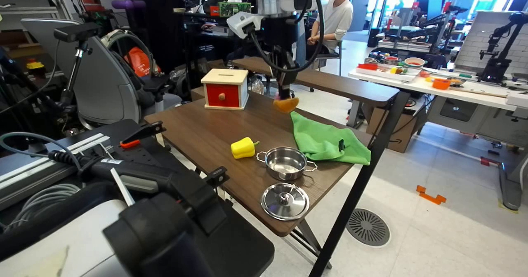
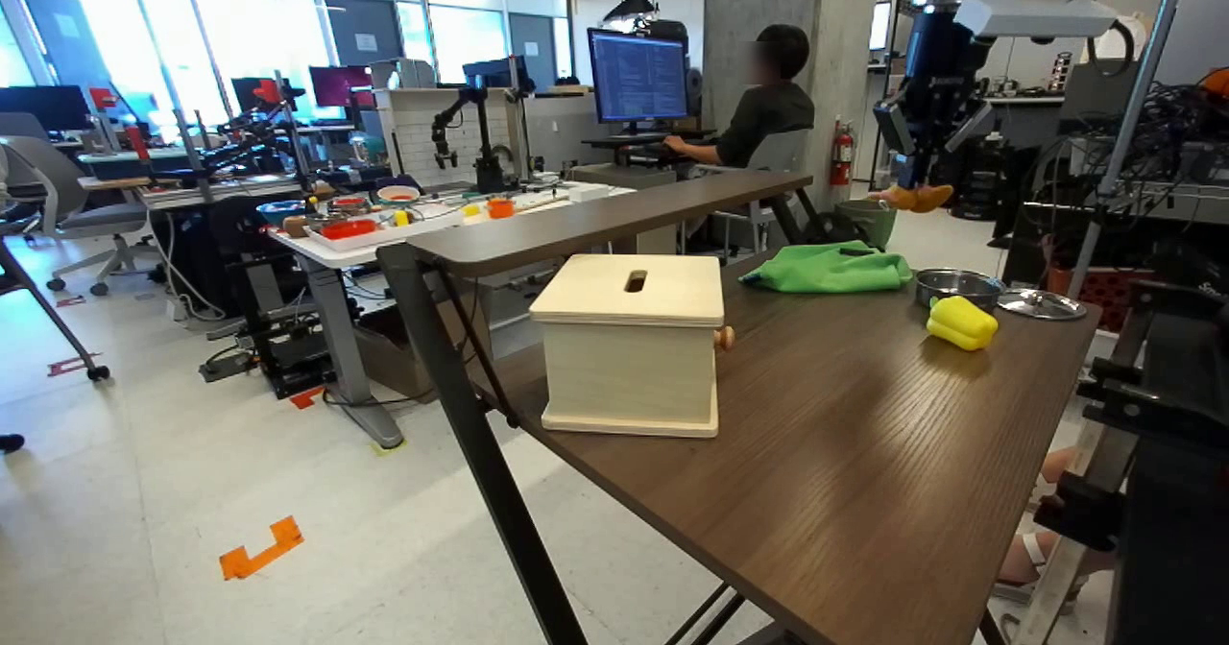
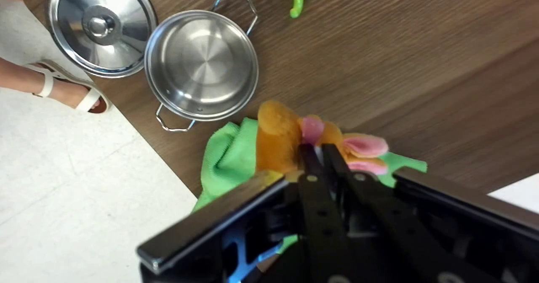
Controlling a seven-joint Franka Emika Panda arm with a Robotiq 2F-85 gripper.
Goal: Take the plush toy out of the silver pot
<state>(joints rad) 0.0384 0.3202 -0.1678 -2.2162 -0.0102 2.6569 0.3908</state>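
A dark wooden tabletop (image 1: pixel 206 124) spans the center of the frame in an exterior view. On it, a pale wooden box (image 2: pixel 629 367) with a slotted top stands at mid-frame in an exterior view. A rumpled green cloth (image 1: pixel 326 141) lies right of center in an exterior view. The black gripper (image 3: pixel 320 150), filling the bottom of the wrist view, is closed on its soft cargo, well above the tabletop. The silver pot (image 3: pixel 202 64), left of center in that view, shows bare metal inside; its lid (image 3: pixel 101 26) lies flat just beside it at upper left. The orange plush toy (image 3: pixel 313 130), pink-eared, hangs pinched in the gripper, outside the pot. The lift-out appears complete, leaving the set-down as the likely step in hand. The next move probably calls for lowering the toy onto the tabletop, apart from the pot and the yellow pepper (image 1: pixel 243 148), then easing the grip.
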